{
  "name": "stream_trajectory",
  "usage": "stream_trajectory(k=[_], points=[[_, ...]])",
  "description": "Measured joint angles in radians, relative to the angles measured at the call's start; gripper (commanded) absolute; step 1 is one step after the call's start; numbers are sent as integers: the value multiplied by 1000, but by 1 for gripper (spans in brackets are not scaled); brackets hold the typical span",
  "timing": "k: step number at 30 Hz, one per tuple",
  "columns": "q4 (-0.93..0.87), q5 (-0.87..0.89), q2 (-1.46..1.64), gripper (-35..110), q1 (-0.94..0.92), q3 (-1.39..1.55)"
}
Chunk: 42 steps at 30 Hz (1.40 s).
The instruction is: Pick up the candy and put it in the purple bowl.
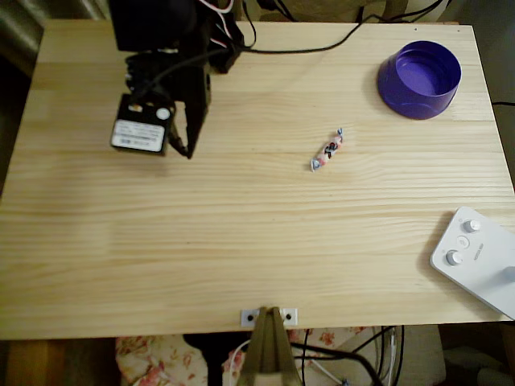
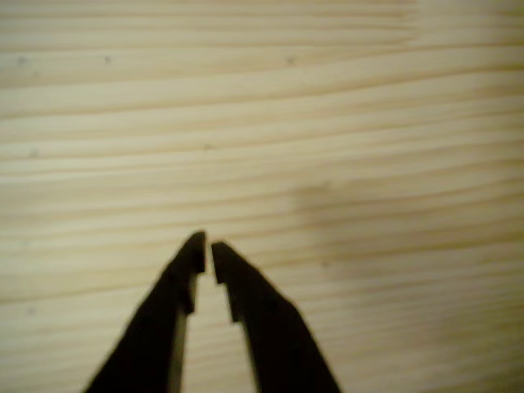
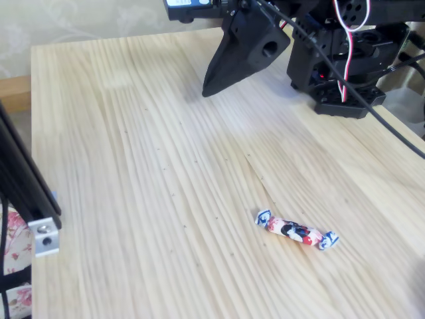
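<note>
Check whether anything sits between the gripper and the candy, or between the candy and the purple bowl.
Nothing visible does. Bare table lies between the gripper and the candy, and between the candy and the purple bowl. The white device sits off to the side.

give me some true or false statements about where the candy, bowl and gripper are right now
1. The candy lies inside the purple bowl. False: it lies on the bare wooden table, apart from the bowl.
2. The gripper holds nothing. True.
3. The gripper is directly over the candy. False: in the overhead view it is well left of it.
4. A white device with knobs sits at the table's lower right corner in the overhead view. True.
</note>
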<state>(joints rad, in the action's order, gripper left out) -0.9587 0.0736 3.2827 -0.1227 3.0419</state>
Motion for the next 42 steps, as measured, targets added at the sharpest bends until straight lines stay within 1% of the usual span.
stream_trajectory(k=[27, 34, 40, 42], points=[[0, -34, 0, -1, 32, 0], [0, 12, 0, -1, 15, 0], [-18, 140, 0, -1, 25, 0], [-18, 143, 0, -1, 52, 0]])
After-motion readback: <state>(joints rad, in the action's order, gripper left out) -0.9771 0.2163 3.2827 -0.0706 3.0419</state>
